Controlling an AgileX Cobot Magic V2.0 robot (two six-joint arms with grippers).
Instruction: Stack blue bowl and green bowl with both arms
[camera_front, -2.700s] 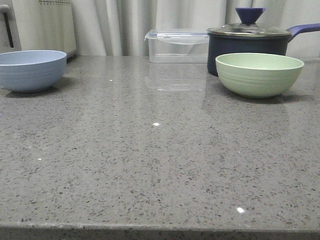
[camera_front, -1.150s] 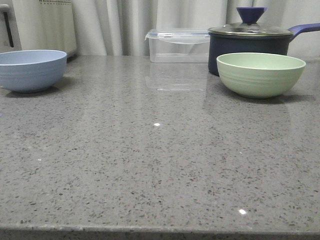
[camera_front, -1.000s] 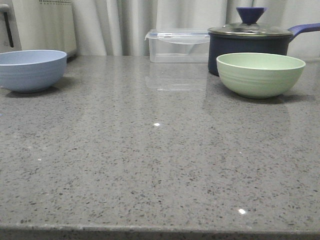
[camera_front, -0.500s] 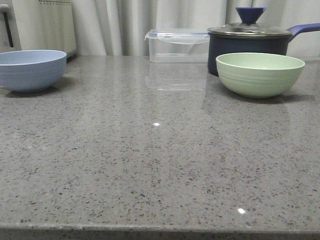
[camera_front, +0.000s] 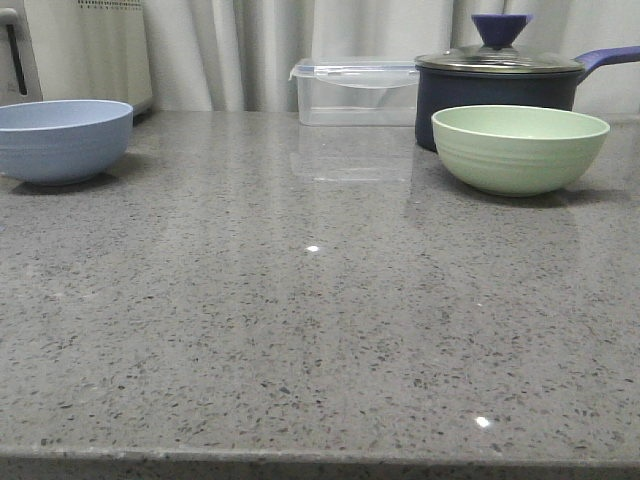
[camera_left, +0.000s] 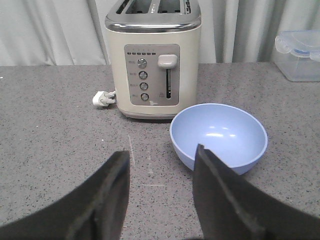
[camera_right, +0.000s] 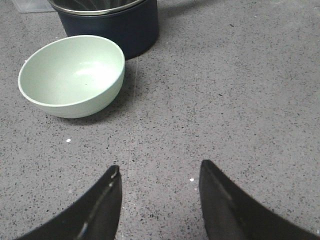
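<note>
Two bowls stand upright and well apart on the speckled grey counter (camera_front: 300, 330), and we see neither one nested in the other. We find the blue bowl (camera_front: 62, 141) near the counter's far left corner, partly cut by the front view's left edge. We find the green bowl (camera_front: 519, 149) toward the far right edge of the counter. Both bowls are empty inside, as we see in the wrist views (camera_left: 218, 137) (camera_right: 72, 75).

Just behind the green bowl stands a dark saucepan (camera_front: 497, 88) with a glass lid and a blue handle; in the right wrist view we see no gap between the two. A clear plastic box (camera_front: 355, 90) sits at the far edge of the counter, left of the saucepan. A cream toaster (camera_left: 152, 57) stands just beside the blue bowl, close to the far left corner, with its white plug (camera_left: 103, 98) lying on the counter next to it.

We see the left pincer (camera_left: 161, 192) spread wide and gripping nothing, with the blue bowl beyond it and apart from it. We see the right pincer (camera_right: 159, 197) likewise spread and gripping nothing, over bare counter, the green bowl lying apart from it. Neither arm shows in the front view.
</note>
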